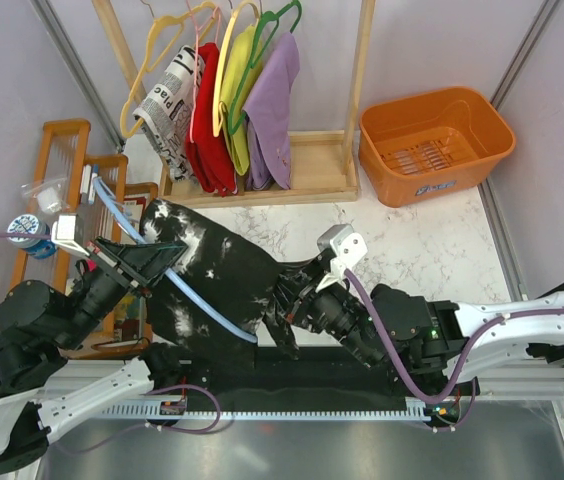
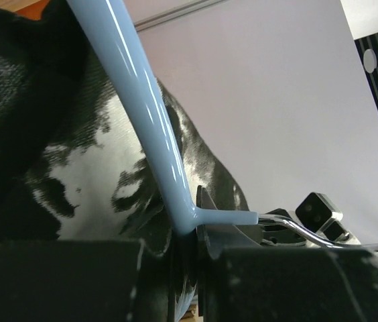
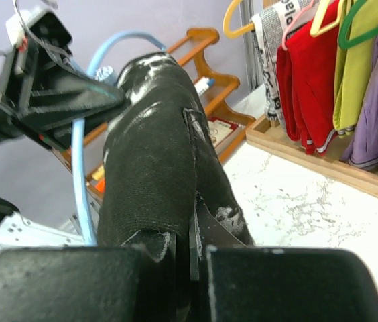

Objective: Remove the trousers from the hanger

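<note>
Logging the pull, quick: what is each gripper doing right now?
Left gripper: closed on the hanger.
Right gripper: closed on the trousers.

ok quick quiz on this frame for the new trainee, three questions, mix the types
1. True or false: the left gripper is shut on the hanger.
2. The right gripper pinches: A the hanger, B the trousers, C nothing.
3. Fill in: the basket at the table's far right is coloured ____.
Key: 1 true; 2 B; 3 orange.
</note>
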{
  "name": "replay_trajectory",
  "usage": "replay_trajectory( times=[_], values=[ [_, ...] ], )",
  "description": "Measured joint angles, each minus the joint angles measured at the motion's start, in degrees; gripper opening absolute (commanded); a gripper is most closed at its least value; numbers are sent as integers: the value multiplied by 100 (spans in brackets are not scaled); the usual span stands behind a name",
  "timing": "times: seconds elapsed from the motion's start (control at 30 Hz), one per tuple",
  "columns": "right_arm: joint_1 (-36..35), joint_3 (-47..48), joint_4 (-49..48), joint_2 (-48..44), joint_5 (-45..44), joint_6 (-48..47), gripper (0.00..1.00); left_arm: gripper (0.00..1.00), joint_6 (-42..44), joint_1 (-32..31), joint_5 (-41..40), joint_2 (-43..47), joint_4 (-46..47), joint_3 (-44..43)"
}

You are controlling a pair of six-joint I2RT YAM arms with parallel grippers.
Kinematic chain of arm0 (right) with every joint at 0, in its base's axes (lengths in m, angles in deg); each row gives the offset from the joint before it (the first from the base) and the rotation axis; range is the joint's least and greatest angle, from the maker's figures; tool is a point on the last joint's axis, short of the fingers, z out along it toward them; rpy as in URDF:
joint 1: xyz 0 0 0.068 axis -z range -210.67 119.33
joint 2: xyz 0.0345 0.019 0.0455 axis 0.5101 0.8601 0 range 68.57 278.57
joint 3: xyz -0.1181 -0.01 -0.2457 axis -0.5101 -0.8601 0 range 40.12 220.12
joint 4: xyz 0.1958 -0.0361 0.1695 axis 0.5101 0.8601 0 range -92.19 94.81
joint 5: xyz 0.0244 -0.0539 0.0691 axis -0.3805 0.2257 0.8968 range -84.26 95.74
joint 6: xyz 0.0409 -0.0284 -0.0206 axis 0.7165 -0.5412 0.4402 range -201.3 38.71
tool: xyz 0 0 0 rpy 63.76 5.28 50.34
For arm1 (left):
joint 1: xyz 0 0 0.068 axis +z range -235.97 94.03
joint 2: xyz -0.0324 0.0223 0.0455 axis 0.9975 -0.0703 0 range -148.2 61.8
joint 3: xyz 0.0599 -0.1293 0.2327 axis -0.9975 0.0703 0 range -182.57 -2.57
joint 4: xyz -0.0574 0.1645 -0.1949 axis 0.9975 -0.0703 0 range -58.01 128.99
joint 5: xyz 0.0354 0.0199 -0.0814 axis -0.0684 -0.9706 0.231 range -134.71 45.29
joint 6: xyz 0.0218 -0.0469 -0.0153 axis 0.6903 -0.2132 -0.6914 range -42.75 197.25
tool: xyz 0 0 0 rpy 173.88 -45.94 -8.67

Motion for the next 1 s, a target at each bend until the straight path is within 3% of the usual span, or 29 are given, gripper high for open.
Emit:
replay_trajectory(
  times=[1.0],
  values=[
    [0,1355,-614,280,-761,-1895,0,2,-118,0,-365,463,177,452]
  ],
)
